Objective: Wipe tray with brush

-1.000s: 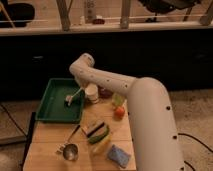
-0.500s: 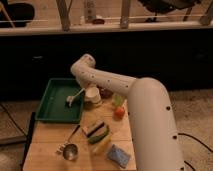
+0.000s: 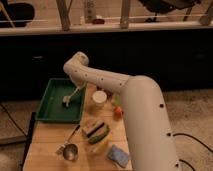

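The dark-green tray lies on the far left of the wooden table. The brush has a thin whitish handle that slants down into the tray, with its pale head on the tray floor near the middle. My gripper is at the end of the white arm, over the tray's right rim. It holds the top of the brush handle.
A white cup stands just right of the tray. A red fruit and a green item lie behind the arm. A striped sponge block, a metal ladle and a blue packet lie on the table in front.
The brush head has shifted slightly within the tray, a little to the left and nearer. The arm has moved a little to the left.
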Available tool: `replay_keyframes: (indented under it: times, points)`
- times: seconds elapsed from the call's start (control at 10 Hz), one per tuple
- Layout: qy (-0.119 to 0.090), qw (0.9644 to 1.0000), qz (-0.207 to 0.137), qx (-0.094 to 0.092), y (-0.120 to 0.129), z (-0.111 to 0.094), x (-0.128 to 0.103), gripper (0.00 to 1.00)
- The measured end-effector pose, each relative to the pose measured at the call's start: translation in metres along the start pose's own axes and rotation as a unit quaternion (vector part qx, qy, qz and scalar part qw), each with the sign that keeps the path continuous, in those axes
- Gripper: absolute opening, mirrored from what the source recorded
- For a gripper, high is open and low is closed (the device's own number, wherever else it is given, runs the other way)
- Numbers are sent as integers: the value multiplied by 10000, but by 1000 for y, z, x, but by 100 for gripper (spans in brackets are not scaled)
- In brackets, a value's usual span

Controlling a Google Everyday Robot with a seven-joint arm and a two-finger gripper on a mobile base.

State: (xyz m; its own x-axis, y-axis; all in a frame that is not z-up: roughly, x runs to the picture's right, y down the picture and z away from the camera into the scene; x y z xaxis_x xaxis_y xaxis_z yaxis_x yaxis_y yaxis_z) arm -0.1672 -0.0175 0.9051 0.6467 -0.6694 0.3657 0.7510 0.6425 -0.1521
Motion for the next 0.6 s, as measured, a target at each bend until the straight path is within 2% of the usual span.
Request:
replay_keyframes:
  times: [0.3,0.6]
  points:
    - [-87,9994,-280,-187,0,-2,-13,2]
    - [-21,9987,-329,-377,12,-11,-12,2]
